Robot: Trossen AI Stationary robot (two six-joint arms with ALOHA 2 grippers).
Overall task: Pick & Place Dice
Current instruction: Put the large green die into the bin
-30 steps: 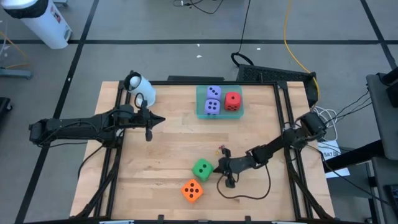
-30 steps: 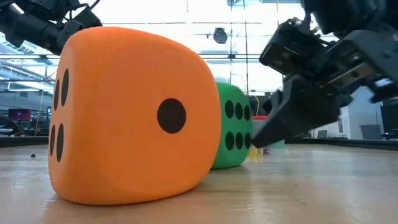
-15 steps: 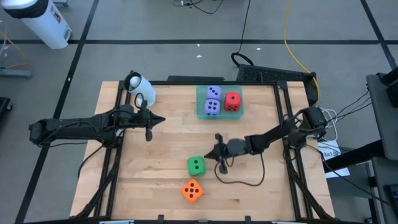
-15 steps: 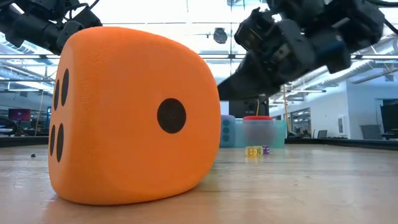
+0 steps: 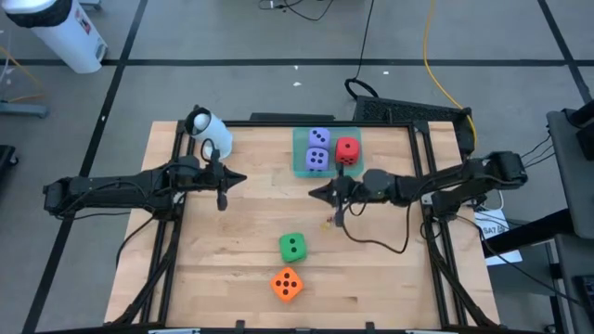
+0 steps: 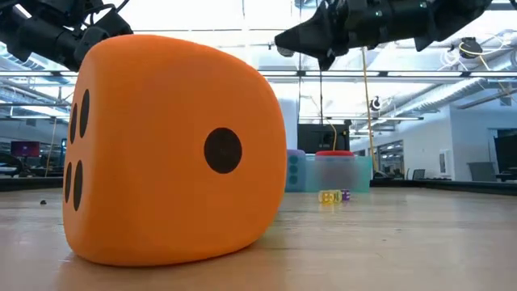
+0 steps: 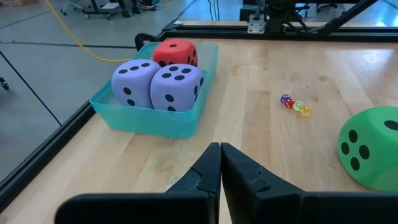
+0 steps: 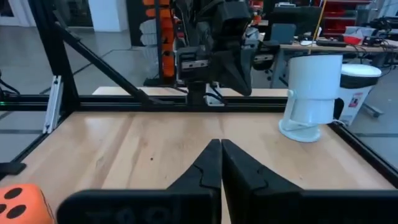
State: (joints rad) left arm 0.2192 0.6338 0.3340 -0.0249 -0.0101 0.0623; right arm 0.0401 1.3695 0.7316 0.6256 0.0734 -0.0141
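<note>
With three dice in the teal tray [image 5: 326, 153], I hold the right tool [image 5: 316, 193] clenched and empty mid-bench; next it must open over the green die [image 5: 293, 247].

My right gripper [image 5: 316, 193], empty and pinched closed, has lifted from beside the green die [image 5: 293, 247] and swung toward the teal tray [image 5: 304, 170]; the die shifted slightly left.

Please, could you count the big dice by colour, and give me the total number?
Purple-blue dice: 2, both in the teal tray
Red die: 1, in the tray
Green die: 1, on the table
Orange die: 1, on the table
Total: 5
</note>
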